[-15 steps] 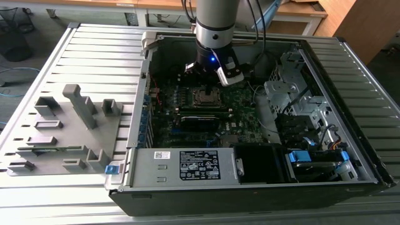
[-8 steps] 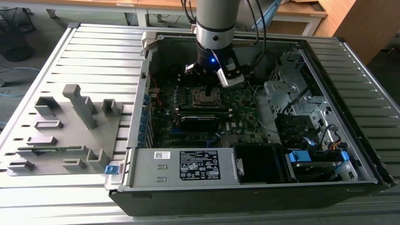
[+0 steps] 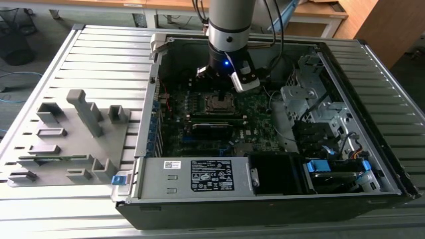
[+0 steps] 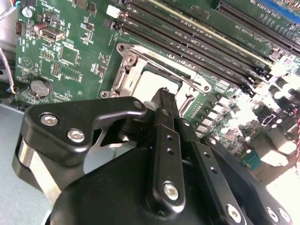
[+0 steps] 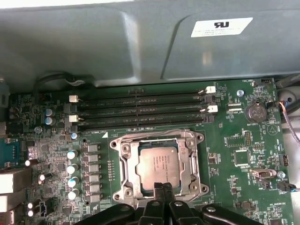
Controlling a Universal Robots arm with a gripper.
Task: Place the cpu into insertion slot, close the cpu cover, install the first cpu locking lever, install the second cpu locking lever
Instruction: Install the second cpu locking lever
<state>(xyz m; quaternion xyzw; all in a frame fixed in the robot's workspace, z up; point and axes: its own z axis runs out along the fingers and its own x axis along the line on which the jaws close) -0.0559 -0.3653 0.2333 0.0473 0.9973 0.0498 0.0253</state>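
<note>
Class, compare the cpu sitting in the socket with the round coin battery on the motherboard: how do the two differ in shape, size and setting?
The cpu is square; the coin battery is round. The cpu looks clearly larger than the battery. The cpu sits inside a silver metal socket frame, with the gripper at its edge; the battery sits in a small holder, apart from the gripper. Both have dull metal tops and lie flat on the green board.

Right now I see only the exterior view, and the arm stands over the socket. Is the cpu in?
Observer: Yes. In the first wrist view the cpu lies flat in place, metal top up.
Operator: And the cover?
Observer: The cover lies down around it, and the chip shows through its window.
Operator: The gripper?
Observer: In both wrist views the gripper is shut, with its tips at the cover's edge.
</note>
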